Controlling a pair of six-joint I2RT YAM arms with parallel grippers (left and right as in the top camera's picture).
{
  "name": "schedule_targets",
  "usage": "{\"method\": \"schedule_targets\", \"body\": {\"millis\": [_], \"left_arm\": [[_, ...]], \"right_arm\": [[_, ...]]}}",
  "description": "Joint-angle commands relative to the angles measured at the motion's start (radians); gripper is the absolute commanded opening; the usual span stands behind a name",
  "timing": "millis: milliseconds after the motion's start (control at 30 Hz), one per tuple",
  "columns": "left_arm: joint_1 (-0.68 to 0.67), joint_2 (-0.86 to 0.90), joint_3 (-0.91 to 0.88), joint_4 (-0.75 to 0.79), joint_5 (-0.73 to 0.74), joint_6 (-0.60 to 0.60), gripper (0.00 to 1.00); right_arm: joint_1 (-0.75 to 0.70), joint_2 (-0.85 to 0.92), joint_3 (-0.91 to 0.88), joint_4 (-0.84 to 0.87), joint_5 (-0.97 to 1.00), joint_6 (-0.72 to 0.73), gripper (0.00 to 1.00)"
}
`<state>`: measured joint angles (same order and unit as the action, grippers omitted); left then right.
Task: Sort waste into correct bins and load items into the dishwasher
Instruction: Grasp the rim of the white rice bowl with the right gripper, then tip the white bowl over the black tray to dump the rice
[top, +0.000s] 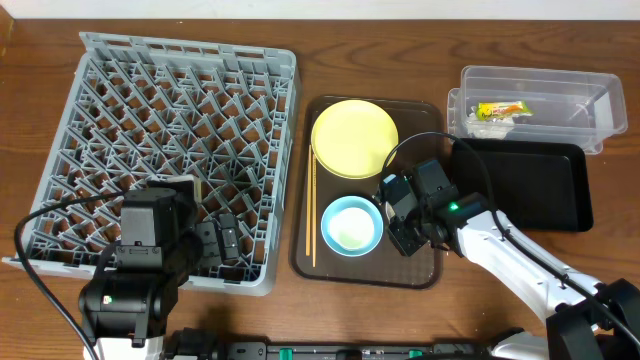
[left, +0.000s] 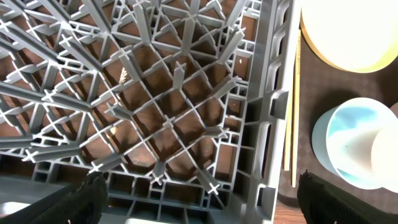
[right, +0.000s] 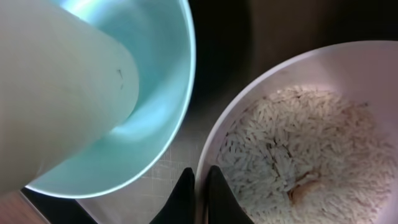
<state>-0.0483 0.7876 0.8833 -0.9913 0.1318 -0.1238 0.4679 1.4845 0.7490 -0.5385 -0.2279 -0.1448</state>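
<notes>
Right claw (right: 200, 182): pressed together on the rim of the white bowl (right: 249, 99), one finger seen inside the rim and one outside.
White bowl: found on the brown tray (top: 425, 110), just beside the light-blue bowl (top: 351, 225); in the overhead view it is hidden under the right arm.
Rice grains (right: 298, 155): piled in the white bowl, with a brownish scrap among them.
Light-blue bowl: set upright on the brown tray; a pale, blurred shape is seen over it in the right wrist view, and what it is cannot be told.
Yellow plate (top: 353, 138): laid flat at the far end of the brown tray.
Chopsticks (top: 312, 210): laid side by side along the tray's left edge, next to the dish rack (top: 180, 130).
Left claw (left: 199, 208): spread wide, nothing between its fingers, held above the near right corner of the dish rack.
Clear tub (top: 590, 100): placed at the far right of the tabletop (top: 380, 60); the snack wrapper (top: 500, 110) and whitish scraps are seen inside.
Black tray (top: 540, 190): set just in front of the clear tub.
</notes>
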Motion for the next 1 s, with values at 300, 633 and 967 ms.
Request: {"method": "schedule_targets", "body": {"millis": [300,633,967], "left_arm": [[-0.004,-0.002,0.02,-0.003,0.01,-0.002,0.98],[-0.004,-0.002,0.02,-0.003,0.01,-0.002,0.98],[-0.004,-0.002,0.02,-0.003,0.01,-0.002,0.98]], "right_arm": [[-0.014,-0.054,0.209,-0.129,-0.005,0.151,0.01],[-0.191,-0.171,0.293,-0.135,-0.011,0.267,0.01],[-0.565,-0.122,0.274,-0.137,-0.389,0.297,0.01]]}}
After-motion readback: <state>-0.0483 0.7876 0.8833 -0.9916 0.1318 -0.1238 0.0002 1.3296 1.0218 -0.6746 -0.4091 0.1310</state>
